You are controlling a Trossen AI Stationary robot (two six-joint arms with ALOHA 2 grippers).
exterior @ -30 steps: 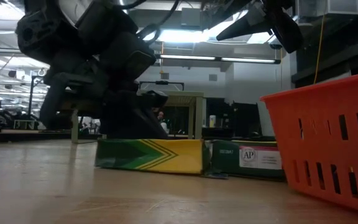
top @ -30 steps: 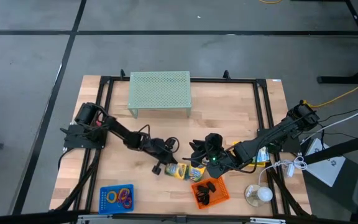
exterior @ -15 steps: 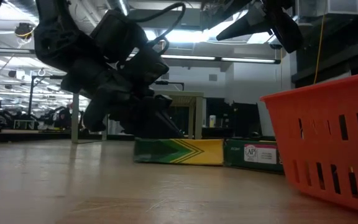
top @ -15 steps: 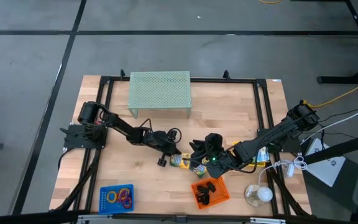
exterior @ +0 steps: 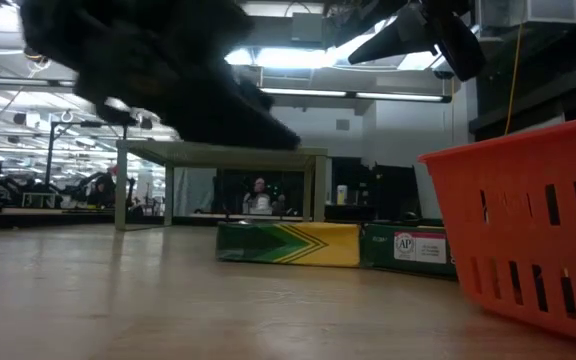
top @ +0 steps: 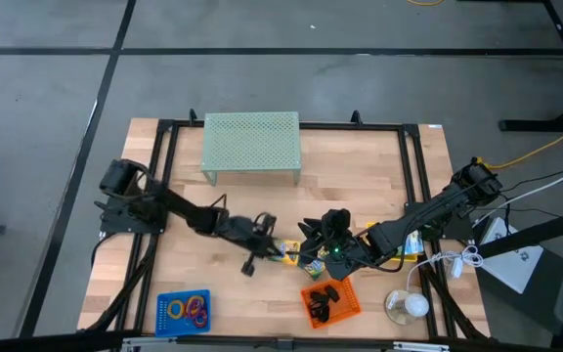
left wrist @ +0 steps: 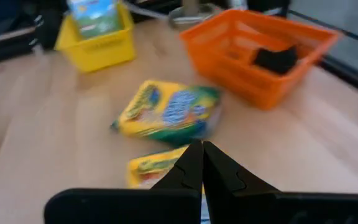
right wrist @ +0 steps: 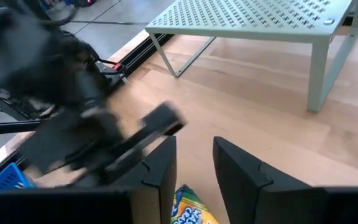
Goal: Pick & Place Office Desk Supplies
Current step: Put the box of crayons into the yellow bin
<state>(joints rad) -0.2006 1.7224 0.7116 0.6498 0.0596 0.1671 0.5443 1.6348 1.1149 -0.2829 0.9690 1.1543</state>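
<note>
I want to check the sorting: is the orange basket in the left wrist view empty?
No, the orange basket holds at least one small black item inside it.

A robotics lab: wooden table [top: 360,186] on a black frame, grey floor, workbenches behind.

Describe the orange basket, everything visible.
The orange basket is a small rectangular plastic bin with slotted walls and a thick rim, standing upright on the wooden table's near edge, right of centre. Black clips lie inside. It sits just in front of the crayon boxes; whether they touch is unclear. Neither gripper touches it.
</note>
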